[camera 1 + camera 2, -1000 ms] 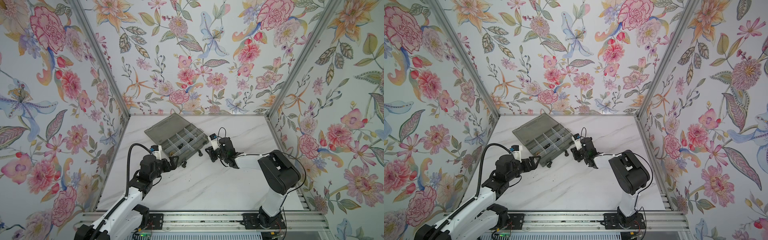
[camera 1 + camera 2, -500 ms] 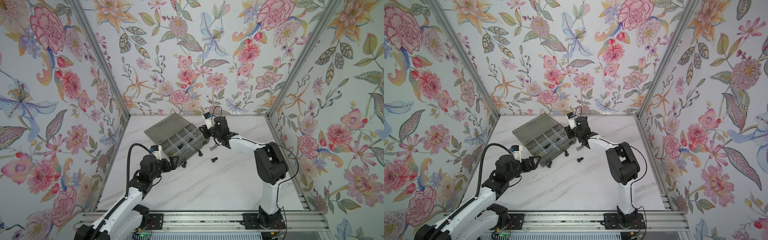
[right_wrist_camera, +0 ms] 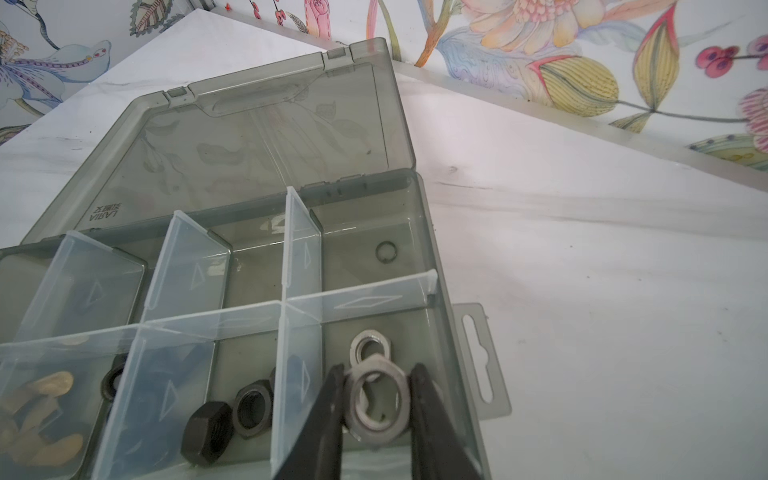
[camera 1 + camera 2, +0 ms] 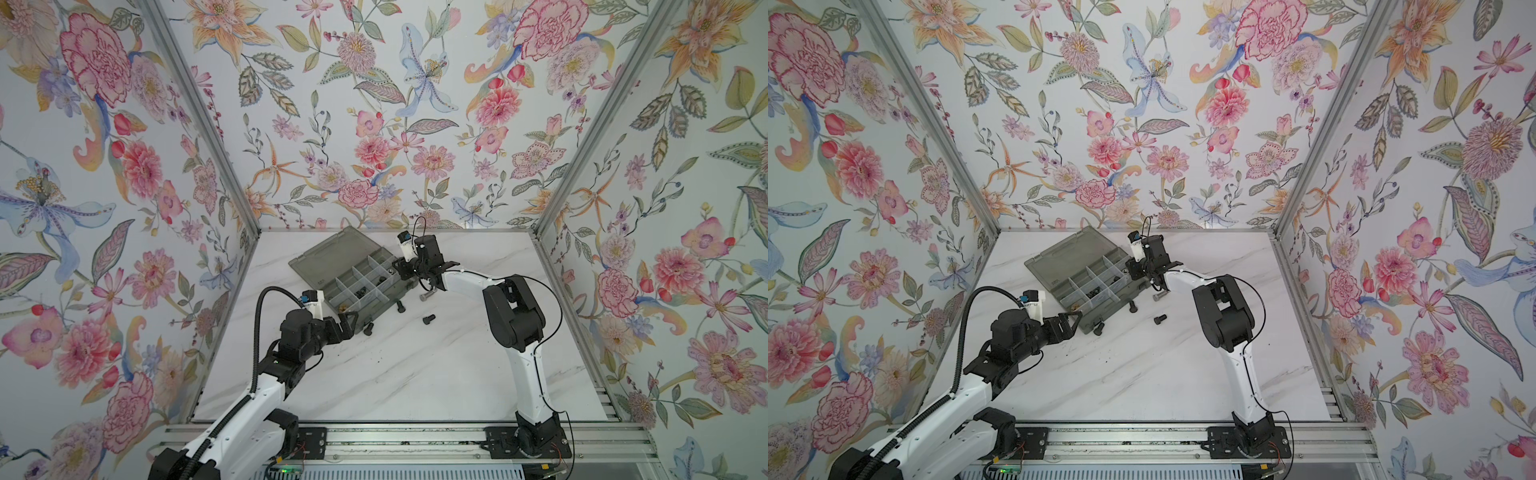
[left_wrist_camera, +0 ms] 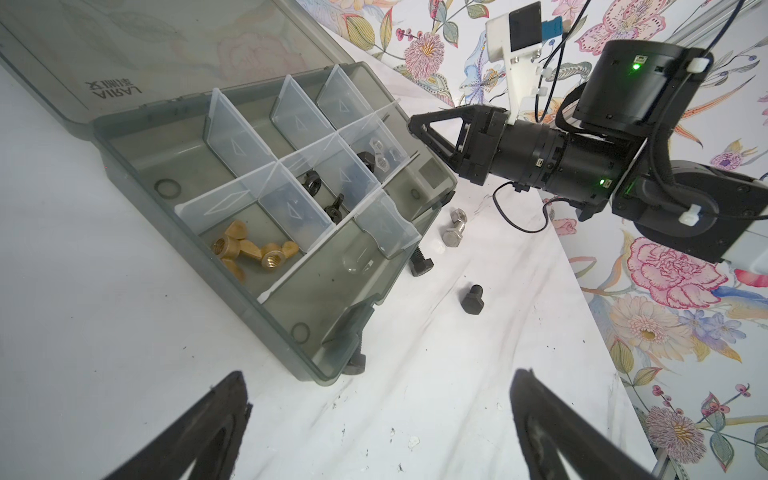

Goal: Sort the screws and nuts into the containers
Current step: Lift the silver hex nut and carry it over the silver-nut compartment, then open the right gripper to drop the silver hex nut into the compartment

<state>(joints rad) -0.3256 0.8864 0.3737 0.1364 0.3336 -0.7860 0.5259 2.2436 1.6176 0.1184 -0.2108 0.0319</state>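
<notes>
The smoky-grey organizer box [image 4: 336, 255] [image 4: 1067, 259] lies open at the back middle of the table, its containers split by clear dividers. My right gripper [image 3: 378, 370] [image 4: 402, 268] is shut on a silver hex nut [image 3: 374, 433], hanging over the end compartment where another silver nut [image 3: 370, 343] lies. Black hex nuts [image 3: 232, 415] fill the neighbouring compartment, and brass wing nuts [image 5: 253, 251] and black winged pieces [image 5: 311, 183] lie in others. My left gripper [image 5: 378, 374] [image 4: 351, 320] stands open and empty by the box's near corner. Loose screws lie beside the box: a silver hex bolt [image 5: 455, 232] and black bolts [image 5: 473, 299] [image 5: 420, 264].
Another black bolt [image 5: 355, 361] sits tucked against the box's near corner, just ahead of my left fingers. The box's hang tab [image 3: 482, 361] sticks out past the end compartment. Floral walls close in on three sides of the white marble table [image 4: 395, 374].
My right gripper has travelled from the table right of the box back and left to above the box's end compartment, carrying the silver nut. The left arm has stayed still.
</notes>
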